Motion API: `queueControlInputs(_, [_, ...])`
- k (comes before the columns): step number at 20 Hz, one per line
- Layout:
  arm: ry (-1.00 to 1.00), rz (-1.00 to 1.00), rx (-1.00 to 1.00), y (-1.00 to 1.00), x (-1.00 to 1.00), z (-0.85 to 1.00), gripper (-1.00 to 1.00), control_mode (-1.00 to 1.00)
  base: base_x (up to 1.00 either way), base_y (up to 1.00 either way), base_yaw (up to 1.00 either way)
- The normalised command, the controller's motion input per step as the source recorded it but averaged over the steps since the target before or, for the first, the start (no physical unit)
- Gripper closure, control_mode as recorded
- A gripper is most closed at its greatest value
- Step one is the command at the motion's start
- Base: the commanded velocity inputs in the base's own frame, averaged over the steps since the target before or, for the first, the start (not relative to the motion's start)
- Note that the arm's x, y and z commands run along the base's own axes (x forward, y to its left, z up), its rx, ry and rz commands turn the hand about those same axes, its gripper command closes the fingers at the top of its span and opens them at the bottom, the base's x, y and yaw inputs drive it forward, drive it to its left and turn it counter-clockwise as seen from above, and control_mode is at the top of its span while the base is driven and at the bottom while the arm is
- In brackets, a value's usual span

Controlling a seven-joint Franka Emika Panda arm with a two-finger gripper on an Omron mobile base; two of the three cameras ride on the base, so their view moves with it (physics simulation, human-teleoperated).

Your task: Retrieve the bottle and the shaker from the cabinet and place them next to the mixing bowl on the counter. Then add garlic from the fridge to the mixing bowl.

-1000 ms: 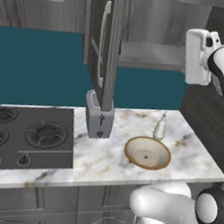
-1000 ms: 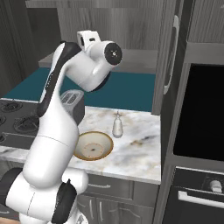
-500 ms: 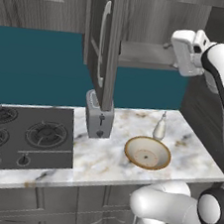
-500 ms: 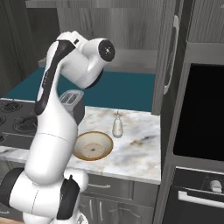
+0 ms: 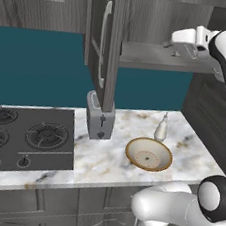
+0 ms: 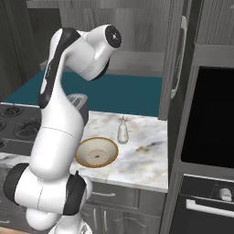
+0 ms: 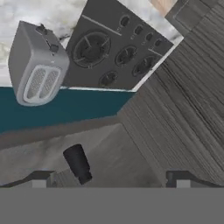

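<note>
A dark cylindrical shaker (image 7: 78, 163) stands on the grey cabinet shelf (image 5: 152, 57), between my two fingertips and a little ahead of them in the hand view. My gripper (image 7: 110, 180) is open with nothing between its fingers. In the left base view the gripper (image 5: 177, 42) sits at the right end of that shelf, high above the counter. A pale bottle (image 5: 161, 129) (image 6: 122, 132) stands upright on the marble counter just behind the tan mixing bowl (image 5: 149, 154) (image 6: 96, 152). The garlic and the fridge are out of view.
The open cabinet door (image 5: 107, 38) hangs left of the shelf, above a grey toaster (image 5: 99, 116) (image 7: 37, 70). A black stove (image 5: 26, 136) takes the counter's left part. A tall cabinet door (image 6: 176, 59) and a built-in oven (image 6: 205, 119) stand on the right.
The hand has swung left and forward, from beside the cabinet to the shelf's right end. Its jaws stayed open. Bottle and bowl have not moved.
</note>
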Motion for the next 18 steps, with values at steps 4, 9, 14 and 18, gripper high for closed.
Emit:
queueControlInputs(4, [-0.46, 0.11, -0.22, 0.09, 0.02, 0.00, -1.00, -1.00, 0.00, 0.00, 0.00])
queueControlInputs(9, [-0.20, 0.12, -0.21, 0.19, 0.16, 0.00, -1.00, -1.00, 0.00, 0.00, 0.00])
queueControlInputs(14, [-0.06, 0.26, -0.18, 0.11, 0.30, -0.05, -1.00, -1.00, 0.00, 0.00, 0.00])
queueControlInputs(18, [-0.18, 0.25, -0.14, 0.00, 0.25, -0.27, -1.00, -1.00, 0.00, 0.00, 0.00])
